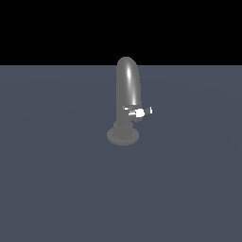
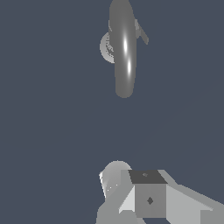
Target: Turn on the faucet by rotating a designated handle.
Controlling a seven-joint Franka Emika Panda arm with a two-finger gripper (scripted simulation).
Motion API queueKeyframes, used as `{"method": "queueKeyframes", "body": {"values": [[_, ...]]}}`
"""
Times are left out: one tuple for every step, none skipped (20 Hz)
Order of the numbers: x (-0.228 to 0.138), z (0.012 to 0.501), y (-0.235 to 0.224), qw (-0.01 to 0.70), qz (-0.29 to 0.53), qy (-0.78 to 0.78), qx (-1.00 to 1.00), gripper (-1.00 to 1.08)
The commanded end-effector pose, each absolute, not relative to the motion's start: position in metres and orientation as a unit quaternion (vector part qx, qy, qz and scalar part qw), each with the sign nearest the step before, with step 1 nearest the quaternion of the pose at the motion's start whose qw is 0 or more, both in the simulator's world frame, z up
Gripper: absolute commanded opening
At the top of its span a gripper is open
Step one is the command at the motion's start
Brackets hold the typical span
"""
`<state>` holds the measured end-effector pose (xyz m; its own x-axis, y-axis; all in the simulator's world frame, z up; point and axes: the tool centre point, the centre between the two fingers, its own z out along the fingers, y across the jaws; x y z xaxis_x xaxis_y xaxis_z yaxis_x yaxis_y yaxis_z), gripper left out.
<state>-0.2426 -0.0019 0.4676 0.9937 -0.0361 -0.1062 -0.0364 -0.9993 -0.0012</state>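
Note:
The glossy grey faucet [image 1: 127, 94] stands upright on the floor, on a round ringed base [image 1: 123, 135]. Its handle [image 1: 140, 112], a short lever with bright white tips, sticks out from the stem toward the exterior view's right. In the wrist view I look down on the spout [image 2: 123, 48], with the handle [image 2: 142, 34] a thin grey stub beside it. My gripper [image 2: 140, 194] appears only as pale grey blocks at the picture's edge, well away from the faucet and touching nothing. How its jaws stand does not show. The arm is absent from the exterior view.
A flat dark blue-grey floor [image 1: 56, 179] spreads around the faucet on all sides. Beyond its far edge is black background.

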Motion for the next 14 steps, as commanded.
{"method": "queueKeyframes", "body": {"values": [[-0.235, 0.468, 0.000, 0.006, 0.065, 0.028, -0.997, -1.00], [-0.232, 0.468, 0.001, 0.008, 0.071, 0.033, -0.997, -1.00], [-0.228, 0.467, 0.002, 0.010, 0.077, 0.038, -0.996, -1.00], [-0.224, 0.467, 0.002, 0.013, 0.083, 0.044, -0.996, -1.00], [-0.220, 0.467, 0.003, 0.015, 0.090, 0.050, -0.995, -1.00], [-0.216, 0.467, 0.004, 0.018, 0.097, 0.056, -0.994, -1.00], [-0.211, 0.467, 0.005, 0.021, 0.104, 0.063, -0.992, -1.00], [-0.206, 0.466, 0.006, 0.024, 0.112, 0.069, -0.991, -1.00], [-0.201, 0.466, 0.007, 0.027, 0.120, 0.076, -0.989, -1.00], [-0.196, 0.465, 0.007, 0.030, 0.128, 0.083, -0.988, -1.00], [-0.191, 0.465, 0.008, 0.033, 0.136, 0.090, -0.986, -1.00], [-0.186, 0.464, 0.008, 0.036, 0.144, 0.097, -0.984, -1.00], [-0.181, 0.463, 0.009, 0.039, 0.152, 0.104, -0.982, -1.00], [-0.176, 0.463, 0.009, 0.042, 0.160, 0.111, -0.980, -1.00]]}}
